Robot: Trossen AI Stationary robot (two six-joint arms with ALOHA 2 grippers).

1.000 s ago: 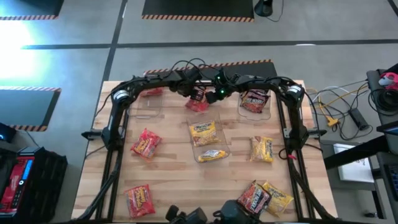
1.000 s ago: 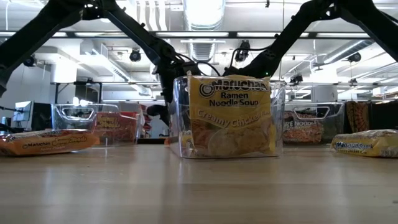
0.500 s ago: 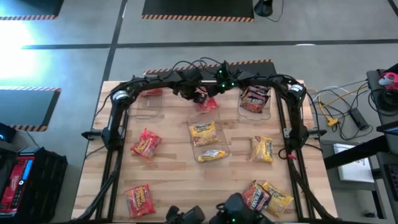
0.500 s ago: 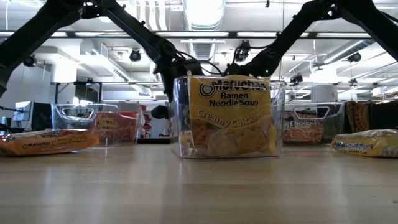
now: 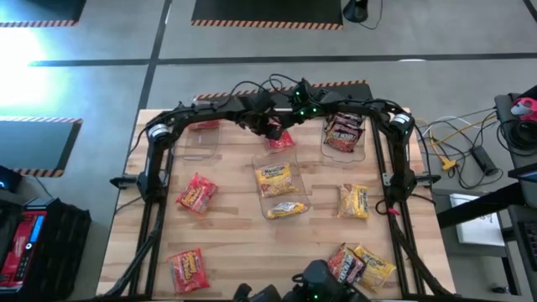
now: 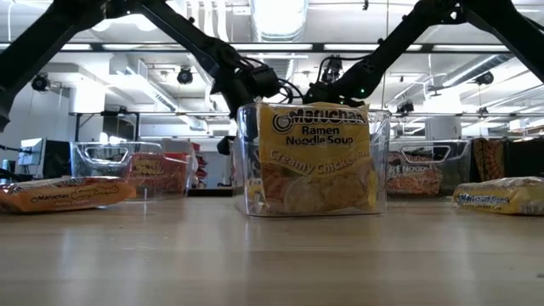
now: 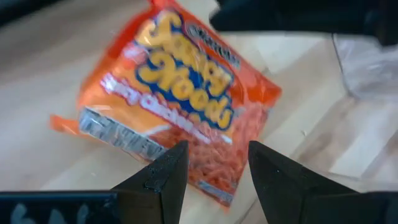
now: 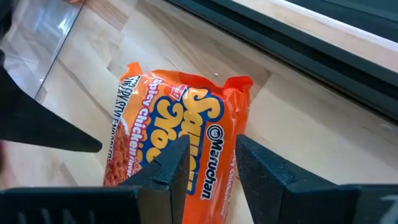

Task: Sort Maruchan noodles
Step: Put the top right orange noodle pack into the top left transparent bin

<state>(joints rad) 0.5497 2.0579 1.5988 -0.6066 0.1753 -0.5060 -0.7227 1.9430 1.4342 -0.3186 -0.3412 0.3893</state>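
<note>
Both grippers hang at the table's far centre over a red noodle packet (image 5: 284,141) lying flat. Left gripper (image 7: 211,163) and right gripper (image 8: 211,158) stand parted, grasping nothing.

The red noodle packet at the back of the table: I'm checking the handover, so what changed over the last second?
The red crinkly plastic noodle packet shifted from just left of centre toward the right, with both arms moving along; it now lies on the wood. The left gripper and right gripper hover over it, jaws apart, neither gripping. The clear plastic bins and the other noodle packets stayed put.
</note>
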